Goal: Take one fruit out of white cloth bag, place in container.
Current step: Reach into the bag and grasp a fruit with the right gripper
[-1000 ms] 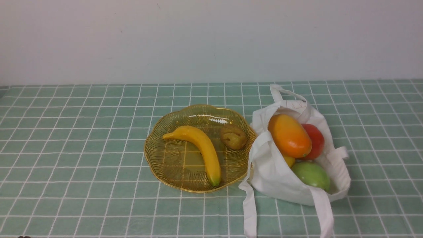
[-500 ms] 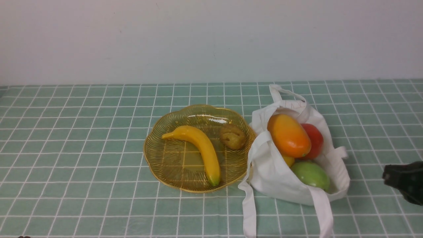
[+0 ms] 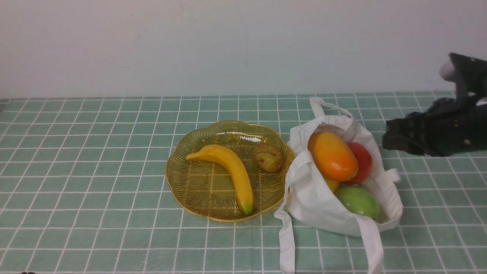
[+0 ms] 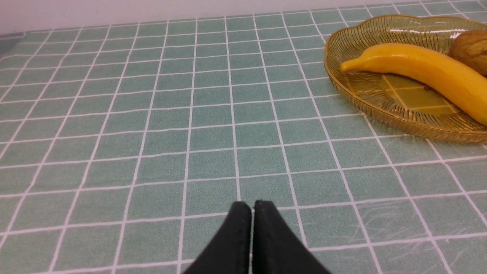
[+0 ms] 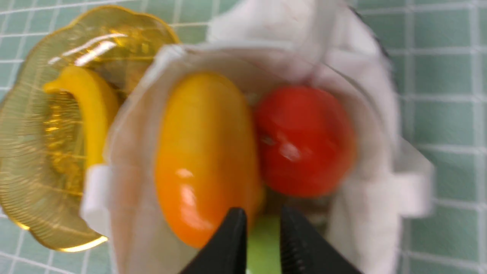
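The fruit (image 3: 332, 156) is a glossy orange-yellow oval lying on top inside the white cloth bag (image 3: 312, 198), right of the container (image 3: 190, 186), a shallow golden see-through dish. My right gripper (image 3: 389, 137) hangs above the table just right of the bag, apart from it. In the right wrist view its fingers (image 5: 263, 217) stand a narrow gap apart with nothing between them, over the fruit (image 5: 205, 152) and bag (image 5: 365, 213). My left gripper (image 4: 252, 207) is shut and empty over bare cloth, left of the container (image 4: 365, 99); it is out of the front view.
A yellow banana (image 3: 232, 171) and a brown wrinkled nut-like thing (image 3: 268, 157) lie in the dish. A red round fruit (image 3: 362, 161), a green fruit (image 3: 357, 201) and a small yellow one (image 3: 333, 185) share the bag. Bag straps (image 3: 287, 243) trail toward the front edge.
My right arm came in from the right edge, then went down and moved left toward the bag. Fruit, bag and dish have not moved.
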### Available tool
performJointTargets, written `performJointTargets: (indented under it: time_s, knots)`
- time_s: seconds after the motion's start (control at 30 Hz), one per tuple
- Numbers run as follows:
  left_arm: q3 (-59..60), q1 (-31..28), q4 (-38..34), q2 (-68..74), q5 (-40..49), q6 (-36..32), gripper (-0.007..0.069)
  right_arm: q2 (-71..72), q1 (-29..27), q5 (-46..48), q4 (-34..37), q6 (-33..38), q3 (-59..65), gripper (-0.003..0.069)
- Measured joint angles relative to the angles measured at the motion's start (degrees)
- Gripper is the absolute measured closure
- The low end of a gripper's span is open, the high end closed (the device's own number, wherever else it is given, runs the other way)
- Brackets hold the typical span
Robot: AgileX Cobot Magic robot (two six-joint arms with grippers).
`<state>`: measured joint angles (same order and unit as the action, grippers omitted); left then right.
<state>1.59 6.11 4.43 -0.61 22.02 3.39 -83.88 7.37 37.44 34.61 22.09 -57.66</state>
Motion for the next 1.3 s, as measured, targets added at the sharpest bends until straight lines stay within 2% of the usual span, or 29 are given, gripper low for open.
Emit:
performJointTargets:
  time_s: [0.07, 0.13, 0.27, 0.4, 0.5, 0.77, 0.9, 1.0, 1.13, 1.3]
  knots:
    - [0.0, 0.0, 0.0, 0.0, 0.0, 0.0, 0.0632, -2.0, 1.5, 0.2, 0.5, 1.5, -2.0, 0.0436]
    - [0.0, 0.0, 0.0, 0.0, 0.0, 0.0, 0.0632, -5.9, 3.8, 0.6, 0.9, 2.9, -5.7, 0.0293]
    - [0.0, 0.0, 0.0, 0.0, 0.0, 0.0, 0.0632, -11.9, 5.1, 0.8, 0.8, 3.5, -9.9, 0.0113]
    - [0.0, 0.0, 0.0, 0.0, 0.0, 0.0, 0.0632, -16.4, 5.1, 0.8, -0.5, 3.5, -12.6, -0.0009]
    - [0.0, 0.0, 0.0, 0.0, 0.0, 0.0, 0.0632, -18.8, 5.1, 0.8, -0.5, 3.5, -13.2, -0.0029]
    - [0.0, 0.0, 0.0, 0.0, 0.0, 0.0, 0.0632, -20.8, 5.2, 0.8, 0.1, 3.5, -13.5, -0.0026]
    - [0.0, 0.0, 0.0, 0.0, 0.0, 0.0, 0.0632, -20.8, 5.2, 1.0, 0.1, 3.5, -13.5, 0.0034]
    - [0.0, 0.0, 0.0, 0.0, 0.0, 0.0, 0.0632, -20.8, 5.2, 1.6, 0.1, 3.5, -13.5, 0.0123]
    - [0.0, 0.0, 0.0, 0.0, 0.0, 0.0, 0.0632, -20.8, 5.2, 3.0, -0.4, 3.5, -13.9, 0.0126]
    - [0.0, 0.0, 0.0, 0.0, 0.0, 0.0, 0.0632, -20.9, 5.2, 8.6, -4.6, 3.5, -17.4, 0.0126]
